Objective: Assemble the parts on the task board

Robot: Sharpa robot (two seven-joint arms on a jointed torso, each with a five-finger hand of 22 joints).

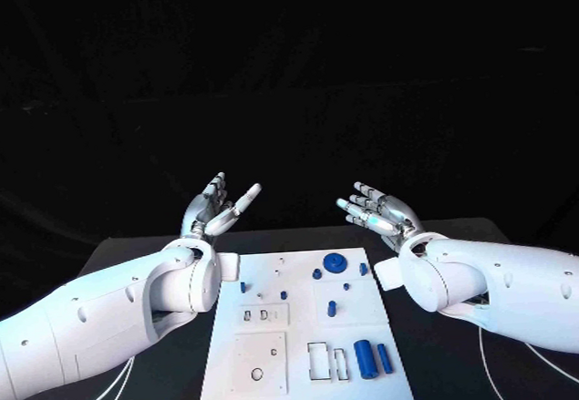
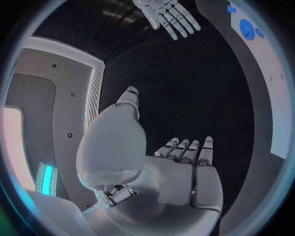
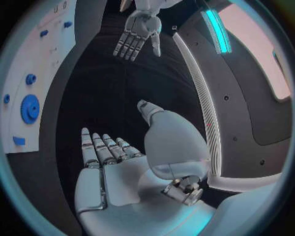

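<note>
Both raised above the task board (image 1: 312, 345), left hand (image 1: 218, 204) and right hand (image 1: 376, 208), fingers spread, holding nothing; blue parts (image 1: 365, 358) lying lower centre.

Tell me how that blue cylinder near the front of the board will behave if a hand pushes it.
The blue cylinder lies on its side on the board, so it would probably roll sideways. It looks smooth and rigid, so it may slip in a loose grip.

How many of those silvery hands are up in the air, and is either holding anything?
2. The left hand is raised beyond the task board's far left corner, the right hand beyond its far right corner. Both are open and hold nothing.
</note>
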